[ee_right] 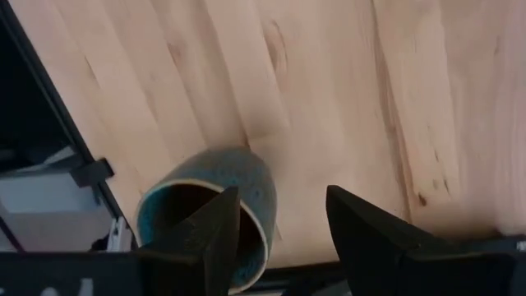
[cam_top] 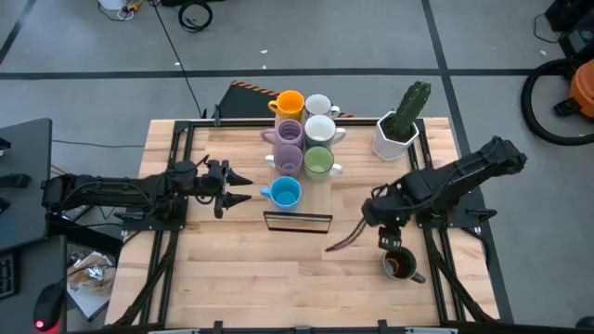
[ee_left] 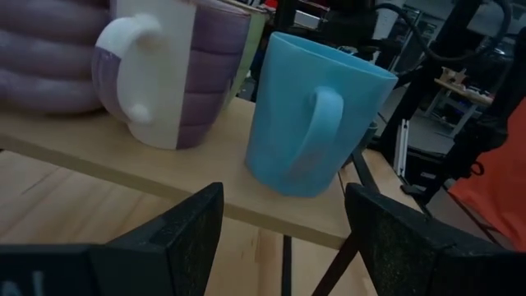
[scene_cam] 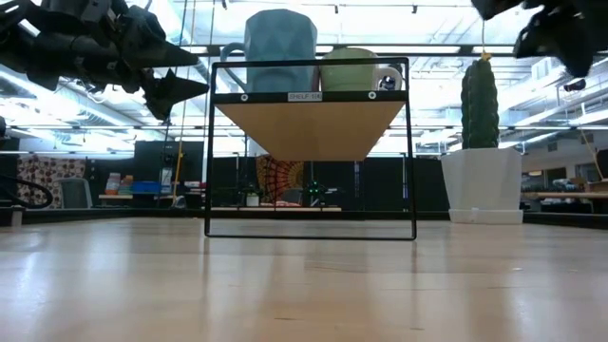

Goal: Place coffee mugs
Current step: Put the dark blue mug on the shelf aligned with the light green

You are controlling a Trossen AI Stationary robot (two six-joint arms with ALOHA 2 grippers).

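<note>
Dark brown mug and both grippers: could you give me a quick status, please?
Left gripper open, just short of blue mug on shelf. Right gripper open above dark brown mug, not gripping. Nothing in the way.

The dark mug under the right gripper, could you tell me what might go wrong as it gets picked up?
1. The dark mug sits by the black rail; a nudge from the open right gripper could shift it.
2. One finger hangs over the rim, so a skewed close might tip it.
3. The blue mug takes the shelf's front corner, leaving little room.
</note>
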